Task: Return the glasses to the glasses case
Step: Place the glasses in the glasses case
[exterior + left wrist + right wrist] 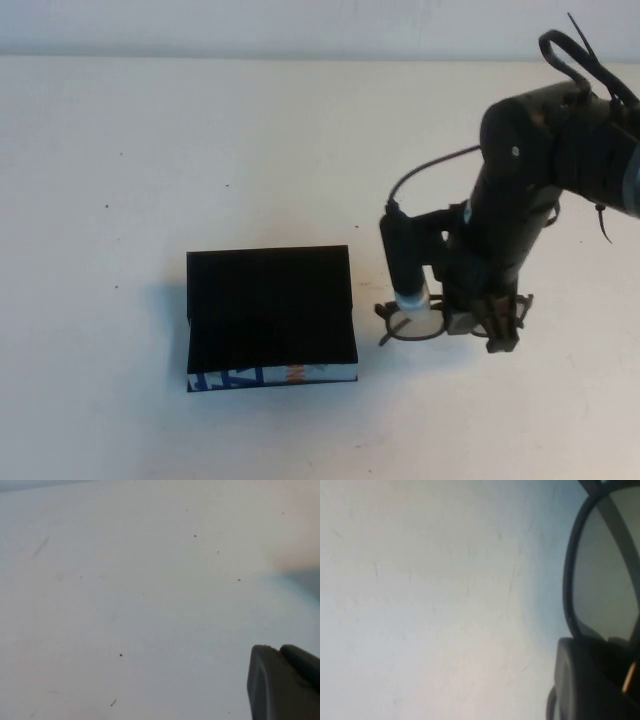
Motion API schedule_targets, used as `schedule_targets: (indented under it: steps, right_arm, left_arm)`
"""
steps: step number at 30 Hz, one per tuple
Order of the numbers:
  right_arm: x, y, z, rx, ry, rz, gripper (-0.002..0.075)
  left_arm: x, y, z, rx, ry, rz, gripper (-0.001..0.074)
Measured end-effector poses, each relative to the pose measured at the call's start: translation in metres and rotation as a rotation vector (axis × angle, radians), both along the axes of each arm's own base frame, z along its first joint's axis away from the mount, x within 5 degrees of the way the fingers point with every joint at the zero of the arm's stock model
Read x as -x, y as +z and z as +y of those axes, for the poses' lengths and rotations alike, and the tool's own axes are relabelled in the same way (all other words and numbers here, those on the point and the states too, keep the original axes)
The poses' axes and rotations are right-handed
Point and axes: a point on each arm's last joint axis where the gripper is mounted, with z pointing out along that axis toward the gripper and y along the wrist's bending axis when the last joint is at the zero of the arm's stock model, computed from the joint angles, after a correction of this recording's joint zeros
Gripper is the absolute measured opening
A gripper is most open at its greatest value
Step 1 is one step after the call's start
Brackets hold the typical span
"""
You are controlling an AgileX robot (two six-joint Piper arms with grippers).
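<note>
Reaching down at the right of the high frame, my right gripper [478, 322] holds the glasses [425, 322] above the white table [120, 150] just right of the glasses case [270, 315]. The case rests open at lower centre, patterned edge toward the bottom. My left gripper [285, 682] shows only in the left wrist view's lower right corner, over bare table, its state unclear.
</note>
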Motion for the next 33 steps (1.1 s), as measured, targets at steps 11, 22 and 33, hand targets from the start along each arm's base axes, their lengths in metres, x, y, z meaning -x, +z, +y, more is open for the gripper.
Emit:
schedule_targets:
  steps: [11, 22, 33]
  right_arm:
    - [0.007, 0.03, 0.116, -0.122, 0.215, -0.074, 0.0073]
    - [-0.009, -0.016, 0.154, -0.115, 0.231, -0.019, 0.0072]
    - [-0.01, -0.022, 0.157, -0.123, 0.2, 0.003, 0.0071]
  left_arm:
    - [0.0, 0.0, 0.0, 0.0, 0.0, 0.0, -0.0001]
    - [0.0, 0.0, 0.0, 0.0, 0.0, 0.0, -0.0001]
    - [0.0, 0.0, 0.0, 0.0, 0.0, 0.0, -0.0001]
